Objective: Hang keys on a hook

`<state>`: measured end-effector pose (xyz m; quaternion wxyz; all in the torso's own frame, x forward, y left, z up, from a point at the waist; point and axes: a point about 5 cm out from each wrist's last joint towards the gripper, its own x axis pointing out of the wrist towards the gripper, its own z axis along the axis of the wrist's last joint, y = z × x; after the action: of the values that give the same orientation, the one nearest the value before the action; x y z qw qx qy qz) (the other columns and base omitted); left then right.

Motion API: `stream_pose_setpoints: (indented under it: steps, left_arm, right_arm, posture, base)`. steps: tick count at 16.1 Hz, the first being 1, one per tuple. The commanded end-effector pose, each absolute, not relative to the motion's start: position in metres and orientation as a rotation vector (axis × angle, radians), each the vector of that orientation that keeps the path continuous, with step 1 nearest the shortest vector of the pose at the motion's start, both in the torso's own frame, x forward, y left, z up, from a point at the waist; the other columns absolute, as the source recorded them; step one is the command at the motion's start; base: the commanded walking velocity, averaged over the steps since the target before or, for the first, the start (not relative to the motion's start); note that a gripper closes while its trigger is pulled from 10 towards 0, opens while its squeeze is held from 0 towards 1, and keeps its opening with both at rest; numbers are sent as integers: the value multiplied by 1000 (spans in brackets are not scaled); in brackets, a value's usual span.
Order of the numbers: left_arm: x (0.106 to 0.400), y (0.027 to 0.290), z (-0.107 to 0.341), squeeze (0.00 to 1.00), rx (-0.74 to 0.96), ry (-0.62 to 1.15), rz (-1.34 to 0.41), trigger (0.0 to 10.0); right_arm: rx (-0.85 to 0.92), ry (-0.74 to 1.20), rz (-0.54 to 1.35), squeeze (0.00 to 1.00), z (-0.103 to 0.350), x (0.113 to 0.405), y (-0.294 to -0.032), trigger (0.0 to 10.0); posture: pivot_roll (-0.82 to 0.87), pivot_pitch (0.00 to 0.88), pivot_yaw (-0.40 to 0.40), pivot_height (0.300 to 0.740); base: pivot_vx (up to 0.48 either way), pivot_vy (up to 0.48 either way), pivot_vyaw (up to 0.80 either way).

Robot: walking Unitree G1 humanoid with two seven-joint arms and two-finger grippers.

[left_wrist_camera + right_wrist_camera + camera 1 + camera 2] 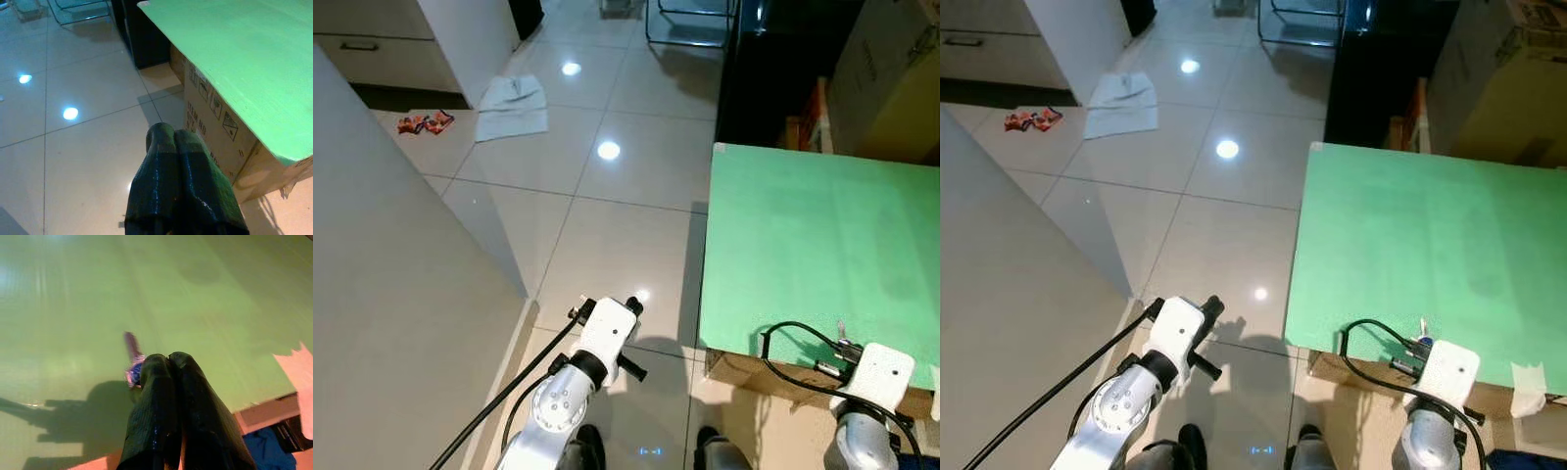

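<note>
One key (132,355) is pinched in the closed right gripper (168,363) above the green board (822,245); the left gripper (173,137) hangs closed and empty; hanging remains undone.

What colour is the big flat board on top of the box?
The board is green, plainest in the left eye view.

The two eye views look steeply down from the robot's head onto the tiled floor (607,225) and the green board (822,255) at its right, sharing nearly the same scene with a slight sideways offset. The left wrist view looks along the left gripper (168,134) over the floor toward the board's corner and the cardboard box (215,132) under it. The right wrist view looks along the right gripper (168,360), close above the board's surface
</note>
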<state>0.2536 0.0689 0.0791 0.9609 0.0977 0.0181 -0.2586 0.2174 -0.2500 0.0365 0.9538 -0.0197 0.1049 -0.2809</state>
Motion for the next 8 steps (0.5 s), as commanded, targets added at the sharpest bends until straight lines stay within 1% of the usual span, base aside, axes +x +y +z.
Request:
stream_pose_setpoints:
  steps: [1,2,3,6,8]
  left_arm:
    - [251,70,74,0,200,64,-518,10000]
    - [251,71,74,0,201,64,-517,10000]
    - [251,72,74,0,202,64,-516,10000]
    - [251,73,74,0,206,64,-514,10000]
    - [250,75,74,0,210,64,-511,10000]
  right_arm:
    - [-58,263,-584,0,29,212,-251,0]
    - [-69,296,-574,0,24,214,-253,2039]
    - [-53,299,-575,1000,23,215,-255,10000]
    - [6,318,-622,1000,19,221,-271,10000]
    - [9,322,-621,1000,18,224,-274,10000]
  posture:
    - [-210,290,79,740]
    - [-210,290,79,740]
    - [-205,289,80,740]
    - [-196,288,81,740]
    - [-187,283,82,740]
  base:
    - [0,0,0]
    - [0,0,0]
    - [0,0,0]
    - [0,0,0]
    - [0,0,0]
